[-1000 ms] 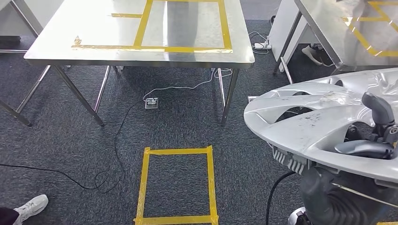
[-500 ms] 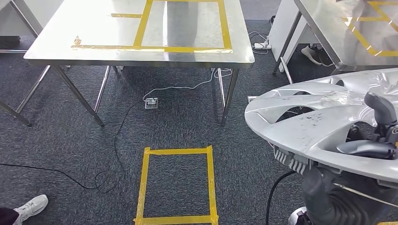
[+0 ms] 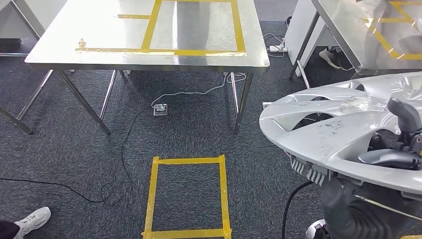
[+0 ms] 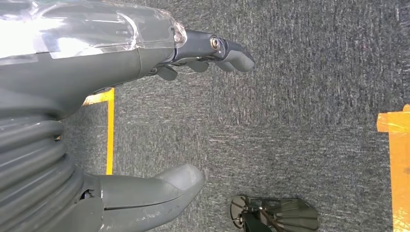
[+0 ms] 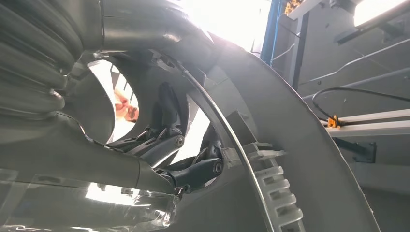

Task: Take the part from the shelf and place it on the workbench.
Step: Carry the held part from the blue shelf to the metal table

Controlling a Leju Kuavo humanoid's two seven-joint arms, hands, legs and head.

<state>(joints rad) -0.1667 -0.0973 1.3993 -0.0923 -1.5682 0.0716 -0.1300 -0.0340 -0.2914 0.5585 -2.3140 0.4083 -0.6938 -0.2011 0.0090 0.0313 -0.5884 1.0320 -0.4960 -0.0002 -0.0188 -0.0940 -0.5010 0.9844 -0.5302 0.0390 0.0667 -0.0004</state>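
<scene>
The part is a large silver wheel cover point(image 3: 323, 132), held roughly level above the carpet at the right of the head view. My right hand point(image 3: 398, 142) grips it through its openings, dark fingers hooked over a spoke. In the right wrist view those fingers point(image 5: 167, 140) hook through an opening over the edge of a spoke. The steel workbench point(image 3: 99, 35) with a yellow taped rectangle stands ahead at the top left and centre, apart from the cover. My left hand point(image 4: 145, 58) hangs over the carpet, its fingers apart and holding nothing.
A yellow taped square point(image 3: 186, 196) marks the carpet in front of the workbench. Cables and a floor socket point(image 3: 160, 109) lie under the bench. A second steel table point(image 3: 358, 35) stands at the far right. A person's white shoe point(image 3: 32, 219) is at the bottom left.
The wheel cover and my right hand have drifted very slightly to the right. The rest of the scene is unchanged.
</scene>
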